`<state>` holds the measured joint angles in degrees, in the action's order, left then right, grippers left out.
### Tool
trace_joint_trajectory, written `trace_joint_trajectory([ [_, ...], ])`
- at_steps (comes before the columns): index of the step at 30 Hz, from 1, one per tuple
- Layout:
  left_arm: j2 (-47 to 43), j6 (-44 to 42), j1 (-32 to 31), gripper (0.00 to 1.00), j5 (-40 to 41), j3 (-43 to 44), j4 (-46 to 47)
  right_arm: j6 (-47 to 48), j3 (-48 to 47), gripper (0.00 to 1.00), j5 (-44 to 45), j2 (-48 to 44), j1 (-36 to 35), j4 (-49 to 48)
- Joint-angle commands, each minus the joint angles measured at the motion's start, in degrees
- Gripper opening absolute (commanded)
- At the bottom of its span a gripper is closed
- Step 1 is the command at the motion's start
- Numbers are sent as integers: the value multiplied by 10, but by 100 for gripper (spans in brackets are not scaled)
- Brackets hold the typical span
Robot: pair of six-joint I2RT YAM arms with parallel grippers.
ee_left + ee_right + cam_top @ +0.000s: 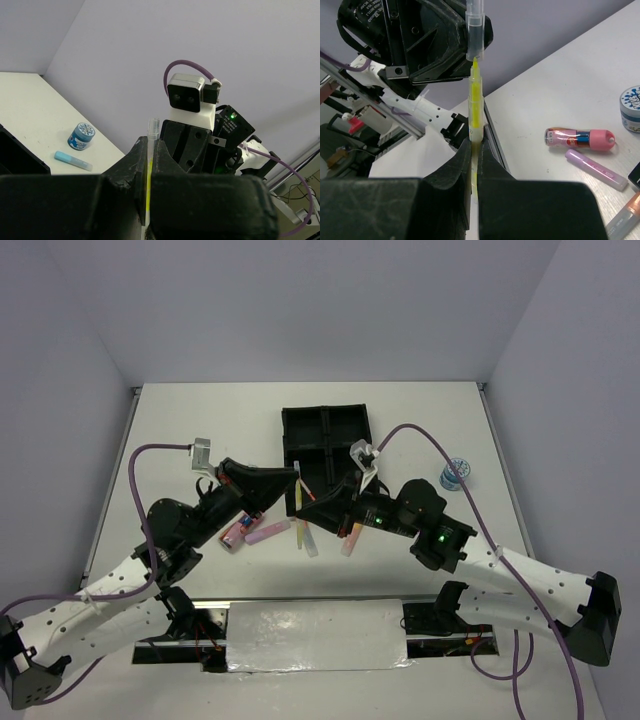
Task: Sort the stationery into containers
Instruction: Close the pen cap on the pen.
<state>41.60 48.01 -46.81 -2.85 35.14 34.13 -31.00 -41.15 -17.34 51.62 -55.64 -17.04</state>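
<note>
A yellow marker (298,502) with a clear cap (475,30) is held upright in the air between both grippers, just in front of the black tray (325,440). My left gripper (295,476) is shut on its cap. My right gripper (320,508) is shut on its yellow body (475,100). The cap is off, just above the marker's tip. A pink tube (237,532) and a purple marker (268,531) lie on the table below the left gripper. An orange marker (350,538) lies under the right arm.
A blue-white tape roll (455,474) stands at the right of the table, with a blue marker (73,160) lying near it. A pale marker (308,538) lies below the held one. A second tape roll (632,107) shows near the pink tube (580,138).
</note>
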Motion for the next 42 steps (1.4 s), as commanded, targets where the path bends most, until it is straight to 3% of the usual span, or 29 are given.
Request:
trace_joint_trajectory([
  [1,4,-5,-3,0,-11,13,32,9,-30,0,4,2,-4,-12],
  [18,-18,-21,-3,0,-14,4,3,45,-56,0,35,-5,-3,23],
  [42,-13,-39,-3,0,-24,2,-18,39,-90,0,7,6,-3,-3],
])
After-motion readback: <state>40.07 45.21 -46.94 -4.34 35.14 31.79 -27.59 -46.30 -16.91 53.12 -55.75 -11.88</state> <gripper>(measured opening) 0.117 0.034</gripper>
